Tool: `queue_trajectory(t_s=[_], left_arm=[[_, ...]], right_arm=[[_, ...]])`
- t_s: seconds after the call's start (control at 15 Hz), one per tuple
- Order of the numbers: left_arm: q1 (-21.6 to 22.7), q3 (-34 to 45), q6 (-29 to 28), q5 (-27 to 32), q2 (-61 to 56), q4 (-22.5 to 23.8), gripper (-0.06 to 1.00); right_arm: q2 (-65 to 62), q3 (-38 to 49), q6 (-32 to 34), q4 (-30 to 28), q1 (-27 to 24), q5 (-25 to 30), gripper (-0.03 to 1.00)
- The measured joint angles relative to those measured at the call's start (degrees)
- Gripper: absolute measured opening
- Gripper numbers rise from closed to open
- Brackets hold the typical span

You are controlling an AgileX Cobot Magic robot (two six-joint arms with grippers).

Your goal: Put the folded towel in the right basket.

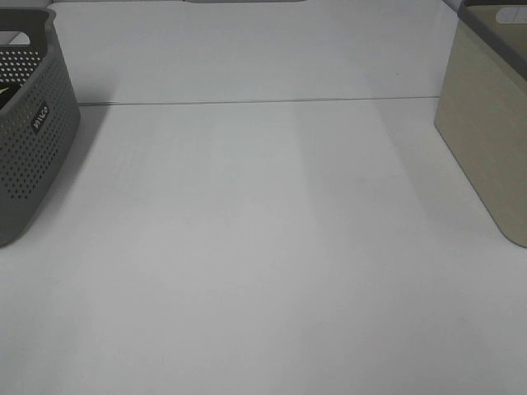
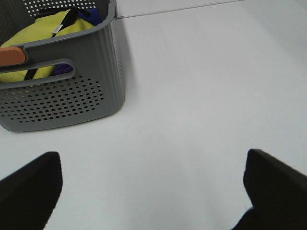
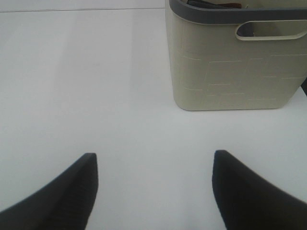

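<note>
No folded towel is lying on the counter point(image 1: 263, 271) in any view; the only cloth visible is the bundle of yellow fabric point(image 2: 43, 28) with darker blue/purple pieces inside the grey perforated basket point(image 2: 62, 91), which sits at the counter's left edge toward the far-left corner. Whether that bundle is the task's towel, or whether a towel already lies in the other basket, cannot be told. The beige basket point(image 3: 235, 62) sits at the right edge toward the far-right corner, with a black item and a reddish-brown piece showing over its grey rim; the rest of its contents is hidden. If the yellow bundle is the target, it lies ahead of the left gripper point(image 2: 153, 191) and off to one side, above the basket's handle cut-out, so the left arm is the nearer one; the bundle's long axis cannot be read because the basket wall hides most of it. The left gripper's jaws stand wide apart and hold nothing. The right gripper point(image 3: 156, 191) also has its jaws apart and empty, and it faces the beige basket's handled side across bare counter. Judgement: the pick is on the left and the drop on the right, well apart across the counter, so a carry or handover across the middle looks necessary.
</note>
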Motion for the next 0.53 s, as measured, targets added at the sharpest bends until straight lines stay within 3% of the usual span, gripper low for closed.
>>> queue_trajectory(t_s=[0.53], left_arm=[[0.0,0.0,0.0,0.0,0.0,0.0,0.98]], right_arm=[[0.0,0.0,0.0,0.0,0.0,0.0,0.65]])
